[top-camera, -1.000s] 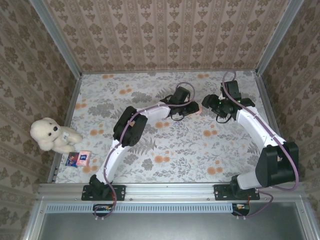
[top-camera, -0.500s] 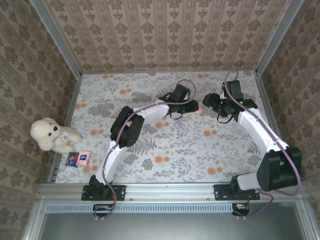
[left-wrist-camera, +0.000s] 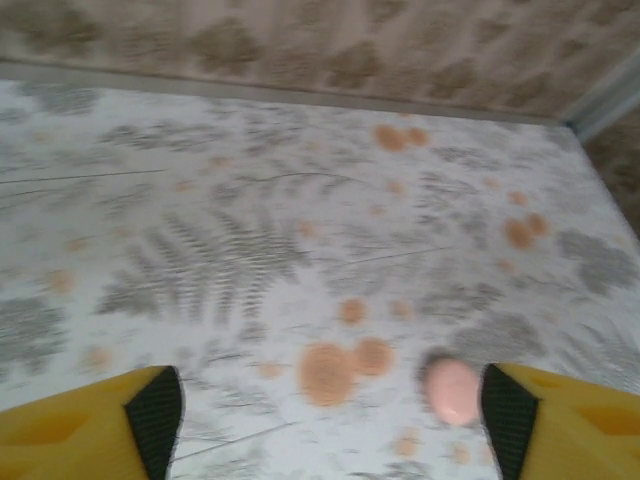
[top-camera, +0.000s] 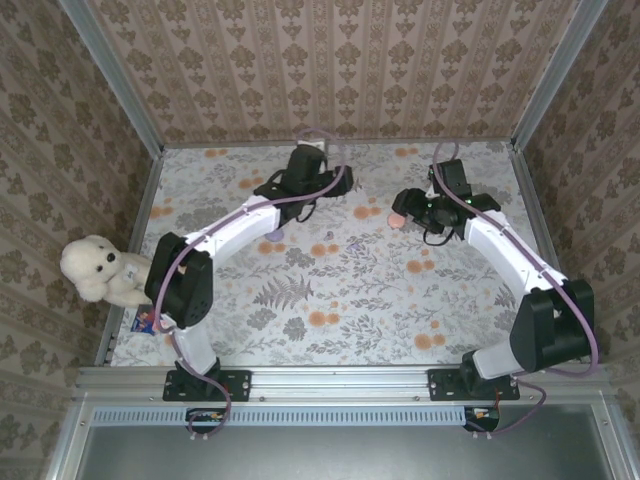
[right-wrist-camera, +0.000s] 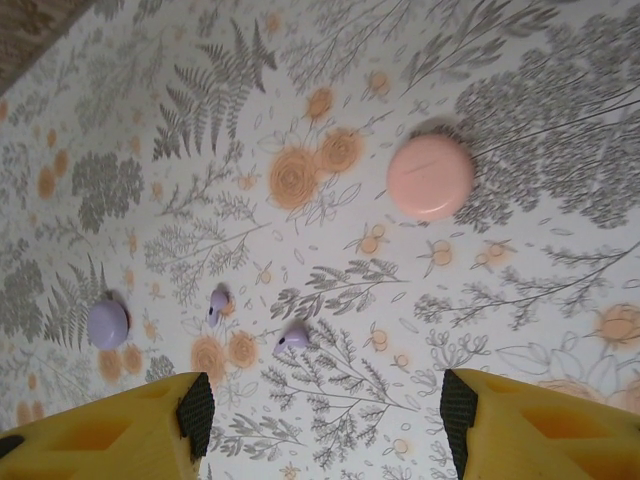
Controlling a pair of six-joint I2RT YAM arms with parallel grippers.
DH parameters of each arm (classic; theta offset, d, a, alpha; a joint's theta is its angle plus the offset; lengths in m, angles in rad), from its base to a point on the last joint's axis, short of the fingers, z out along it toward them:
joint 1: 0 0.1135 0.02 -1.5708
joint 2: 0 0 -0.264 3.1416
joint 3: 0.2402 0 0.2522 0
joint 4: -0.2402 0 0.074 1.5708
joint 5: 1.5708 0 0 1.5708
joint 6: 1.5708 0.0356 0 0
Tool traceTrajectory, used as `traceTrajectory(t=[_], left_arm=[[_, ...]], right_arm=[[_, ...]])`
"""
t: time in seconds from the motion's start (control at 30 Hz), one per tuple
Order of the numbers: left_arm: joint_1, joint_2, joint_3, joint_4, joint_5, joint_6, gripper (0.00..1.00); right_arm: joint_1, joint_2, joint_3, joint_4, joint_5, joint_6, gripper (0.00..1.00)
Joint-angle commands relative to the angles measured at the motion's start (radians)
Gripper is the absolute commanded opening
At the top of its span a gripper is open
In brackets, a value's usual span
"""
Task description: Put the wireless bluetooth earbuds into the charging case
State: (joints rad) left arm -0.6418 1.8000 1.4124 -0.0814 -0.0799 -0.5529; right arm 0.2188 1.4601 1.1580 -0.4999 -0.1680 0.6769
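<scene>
Evidently nothing is inserted yet: two lilac earbuds point(right-wrist-camera: 218, 300) lie loose on the bench point(right-wrist-camera: 520, 300), left of the pink case point(right-wrist-camera: 430, 177), apparently closed. Left gripper point(left-wrist-camera: 330, 410) and right gripper point(right-wrist-camera: 325, 410) stand spread, empty.

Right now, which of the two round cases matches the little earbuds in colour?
The lavender case, lying near the two lavender earbuds; the pink case lies about as near to them.

Lab test cell: aluminium frame point(top-camera: 340, 380), wallpapered walls point(top-camera: 330, 60).
</scene>
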Motion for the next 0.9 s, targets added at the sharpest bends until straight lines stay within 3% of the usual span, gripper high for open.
traceTrajectory(t=[0.0,0.13,0.3,0.57,0.87], left_arm=[[0.079,-0.056,-0.114,0.025,-0.037,-0.071,0.98],[0.175,-0.115,-0.222,0.046,0.014,-0.131,1.0],[0.259,-0.155,-0.262,-0.042,0.05,-0.076,1.0],[0.277,-0.09,-0.217,-0.265,0.049,0.074,1.0],[0.25,-0.015,-0.191,-0.355,0.02,0.152,0.96]], right_arm=[[0.056,0.052,0.062,-0.022,0.002,-0.016,0.66],[0.141,0.13,0.125,-0.032,0.028,-0.019,0.67],[0.22,0.209,0.196,-0.031,0.054,-0.008,0.68],[0.281,0.281,0.275,-0.065,0.077,0.004,0.68],[0.3,0.292,0.278,-0.071,0.086,0.007,0.67]])
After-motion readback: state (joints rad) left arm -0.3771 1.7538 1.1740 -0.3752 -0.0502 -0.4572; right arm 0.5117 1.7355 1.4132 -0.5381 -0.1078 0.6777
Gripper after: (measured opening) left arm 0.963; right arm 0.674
